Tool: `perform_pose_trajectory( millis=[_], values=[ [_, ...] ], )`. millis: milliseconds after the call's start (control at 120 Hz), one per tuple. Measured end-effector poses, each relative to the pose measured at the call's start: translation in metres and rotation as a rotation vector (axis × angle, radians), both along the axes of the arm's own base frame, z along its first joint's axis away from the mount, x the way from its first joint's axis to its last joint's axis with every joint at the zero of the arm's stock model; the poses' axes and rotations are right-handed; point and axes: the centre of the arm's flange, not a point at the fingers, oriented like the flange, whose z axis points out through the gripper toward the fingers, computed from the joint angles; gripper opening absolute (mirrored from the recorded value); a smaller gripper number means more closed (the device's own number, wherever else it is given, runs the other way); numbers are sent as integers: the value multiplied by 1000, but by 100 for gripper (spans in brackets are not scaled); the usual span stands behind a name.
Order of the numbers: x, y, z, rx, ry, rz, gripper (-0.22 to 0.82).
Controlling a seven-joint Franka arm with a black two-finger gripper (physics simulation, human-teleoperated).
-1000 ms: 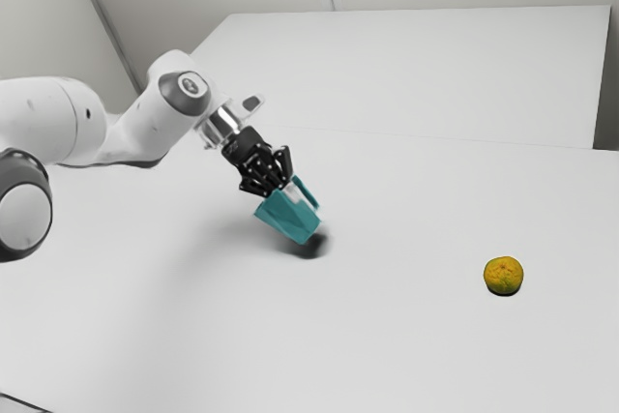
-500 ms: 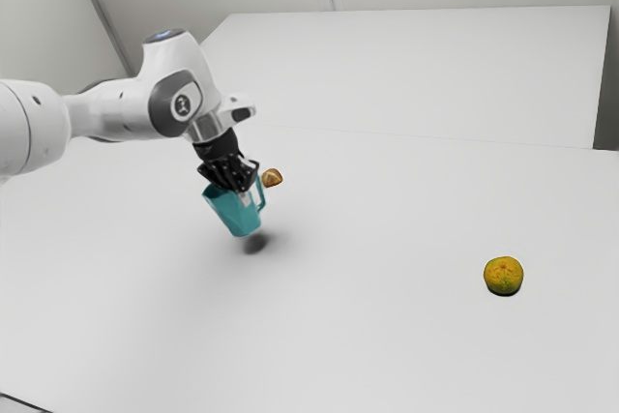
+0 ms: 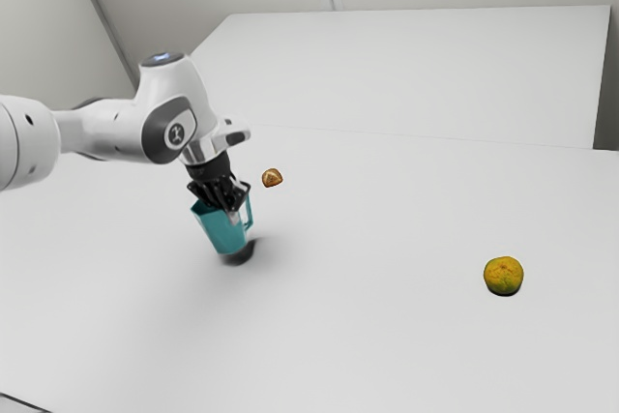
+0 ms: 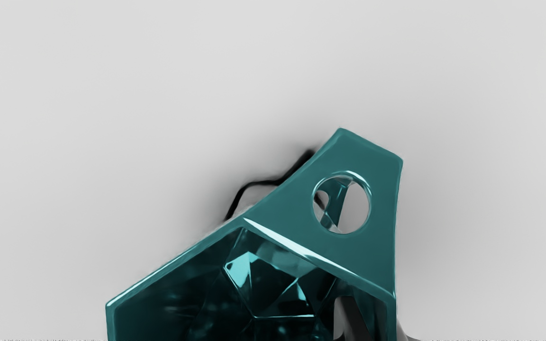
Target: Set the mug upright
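Exterior view, left of centre: holding the mug point(image 3: 223, 231) in the claw point(image 3: 233, 210).
Lower, less tilted than before; likely needing slight levelling before release.

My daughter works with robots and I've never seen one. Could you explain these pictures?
The machine is a white robot arm with a black two-finger gripper. The exterior view is taken from beside the arm; the wrist view, from a camera on its hand, looks into the teal mug. The gripper holds that mug by its wall, one finger inside, one outside. On the white table lie a round yellow-green fruit and a small brown lump.
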Motion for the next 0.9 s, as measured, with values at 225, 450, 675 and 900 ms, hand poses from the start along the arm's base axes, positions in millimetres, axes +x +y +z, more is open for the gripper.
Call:
perform_pose_trajectory(
  millis=[225,450,675,900],
  values=[
    [-1,1,-24,5,36,18,-18],
    [-1,0,-25,3,34,31,1],
    [-2,0,-8,-2,9,33,39],
    [-6,0,35,-8,-44,29,53]
  ],
)
